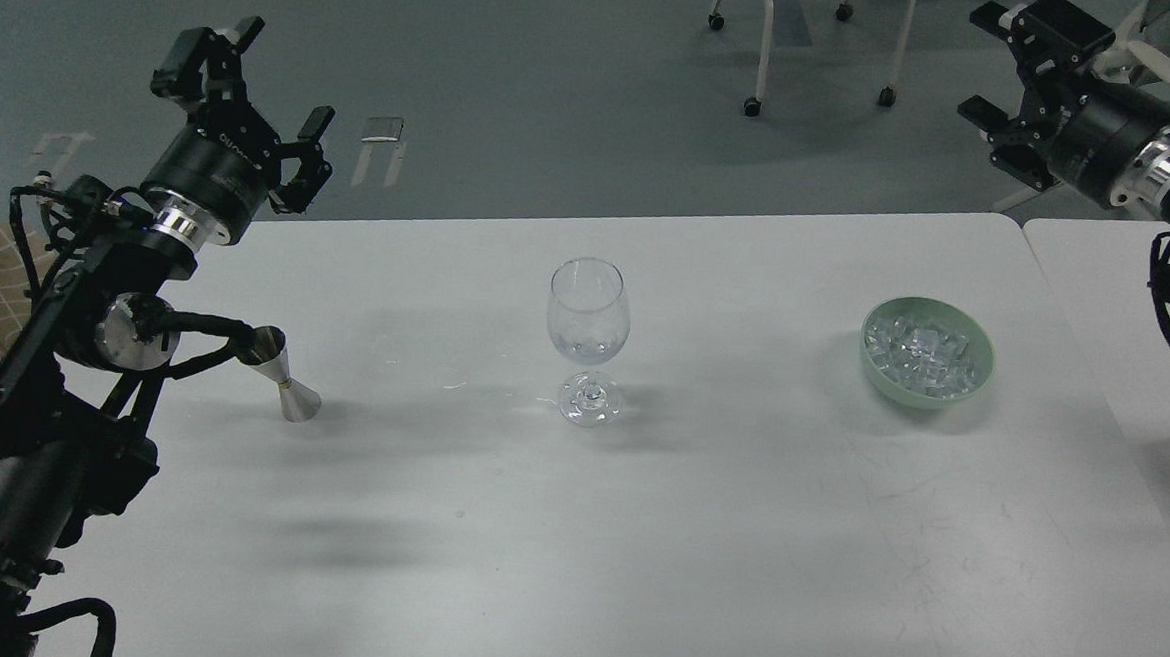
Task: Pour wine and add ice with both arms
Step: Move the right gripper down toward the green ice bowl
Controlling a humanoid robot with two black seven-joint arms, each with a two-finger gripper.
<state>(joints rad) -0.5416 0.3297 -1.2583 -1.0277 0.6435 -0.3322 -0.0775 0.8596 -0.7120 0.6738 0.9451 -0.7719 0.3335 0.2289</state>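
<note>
Left arm (63,361) enters from the lower left edge and rises along the table's left side, elbow bent, wrist angled up and away from the viewer. Left gripper (247,91) is raised above the far left corner of the table (684,534), fingers spread wide apart with nothing between them. Looping black cables run alongside the forearm.

Right arm (1144,163) enters from the upper right edge, wrist pointing left and away over the floor (558,87) beyond the table. Right gripper (1009,80) is held clear of the table, fingers apart and empty.

Glass (587,339) stands upright near the table's centre, well apart from both grippers. Whether it holds any liquid cannot be told.

Ice (919,356) lies heaped in the bowl (978,374), which sits on the right part of the table, well to the right of the glass and below the right gripper in the view.

Jigger (284,378), metal and hourglass-shaped, stands on the left part of the table, tilted in the view, just beside the left arm's cables. Contact with the cables cannot be confirmed.

Chair legs (760,47) on castors are visible on the floor beyond the table. A second table (1098,285) abuts the first on the right.
</note>
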